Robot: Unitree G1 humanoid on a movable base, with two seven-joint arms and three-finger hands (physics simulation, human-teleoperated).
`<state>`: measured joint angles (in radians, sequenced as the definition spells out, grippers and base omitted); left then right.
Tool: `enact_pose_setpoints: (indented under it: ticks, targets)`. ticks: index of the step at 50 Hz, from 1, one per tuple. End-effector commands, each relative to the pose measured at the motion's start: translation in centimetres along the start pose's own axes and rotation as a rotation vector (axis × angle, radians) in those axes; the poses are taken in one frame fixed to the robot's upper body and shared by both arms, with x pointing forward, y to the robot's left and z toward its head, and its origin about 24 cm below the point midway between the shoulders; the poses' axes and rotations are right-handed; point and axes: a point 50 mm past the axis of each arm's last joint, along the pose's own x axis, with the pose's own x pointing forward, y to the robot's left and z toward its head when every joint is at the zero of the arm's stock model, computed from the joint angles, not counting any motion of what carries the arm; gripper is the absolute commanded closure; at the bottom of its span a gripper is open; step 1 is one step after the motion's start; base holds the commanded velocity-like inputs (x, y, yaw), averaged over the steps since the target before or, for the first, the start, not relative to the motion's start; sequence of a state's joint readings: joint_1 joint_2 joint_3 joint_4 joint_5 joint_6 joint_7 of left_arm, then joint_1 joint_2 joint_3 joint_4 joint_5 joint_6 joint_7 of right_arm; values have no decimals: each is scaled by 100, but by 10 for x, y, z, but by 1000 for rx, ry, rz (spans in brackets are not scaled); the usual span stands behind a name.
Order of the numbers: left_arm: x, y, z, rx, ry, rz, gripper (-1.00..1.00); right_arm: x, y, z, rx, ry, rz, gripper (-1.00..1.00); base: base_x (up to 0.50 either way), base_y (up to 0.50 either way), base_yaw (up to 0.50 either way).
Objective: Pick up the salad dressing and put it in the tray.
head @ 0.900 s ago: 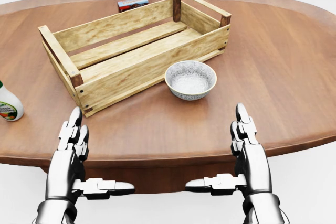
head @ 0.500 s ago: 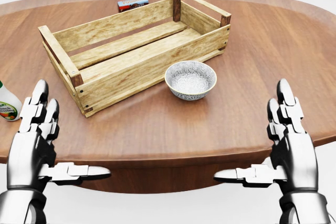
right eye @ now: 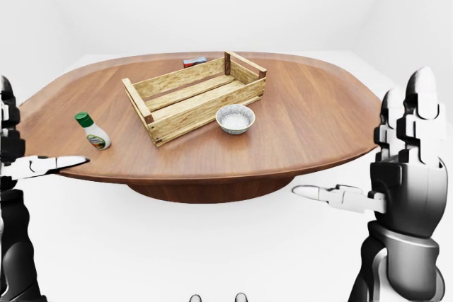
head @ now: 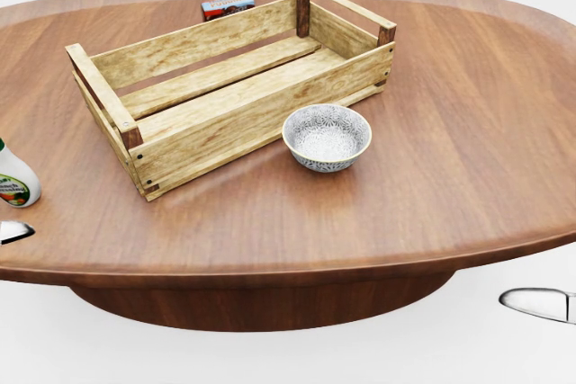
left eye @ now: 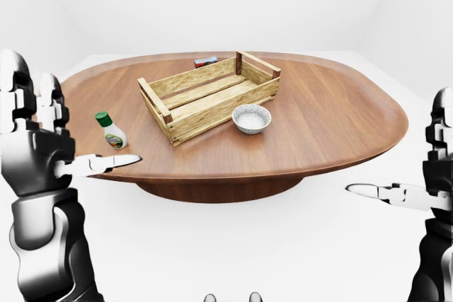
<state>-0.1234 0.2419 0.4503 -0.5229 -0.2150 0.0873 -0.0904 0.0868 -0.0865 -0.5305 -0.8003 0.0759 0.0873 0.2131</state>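
Observation:
The salad dressing point(left eye: 111, 132) is a small white bottle with a green cap. It stands on the brown oval table point(left eye: 333, 114), left of the tray, and shows cut off at the left edge of the head view point(head: 13, 182). The tray point(left eye: 219, 107) is an empty wooden slatted crate near the table's middle. My left hand point(left eye: 67, 122) is open, raised off the table's left edge, its thumb pointing toward the bottle but apart from it. My right hand point(right eye: 361, 139) is open and empty, raised off the table's right side.
A grey-white patterned bowl point(head: 327, 137) sits just right of the tray's near wall. A small red and blue box point(head: 228, 5) lies beyond the tray's far wall. The table's rounded near edge point(head: 270, 272) runs across the bottom of the head view.

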Motion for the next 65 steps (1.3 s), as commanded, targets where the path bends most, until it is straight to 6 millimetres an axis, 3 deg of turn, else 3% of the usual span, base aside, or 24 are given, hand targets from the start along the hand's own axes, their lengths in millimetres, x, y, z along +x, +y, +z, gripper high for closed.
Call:
enact_pose_setpoints:
  ticks: [1,5,16,40,65]
  targets:
    - [10,38,46,42,-194,103,-100,-3,-15,24,-122,-81,-42,-100,0,18,0]
    - [11,49,50,44,-202,137,-100,0,-7,17,-177,-45,-22,-100,0,50,0]
    - [11,47,38,33,-150,133,-100,2,6,4,-222,18,26,-100,0,50,0]
    - [11,50,29,55,-106,137,-100,-3,11,-12,-262,109,80,-100,25,48,0]
    - [11,50,28,61,-102,134,-100,-5,12,-3,-158,62,101,-100,41,34,0]
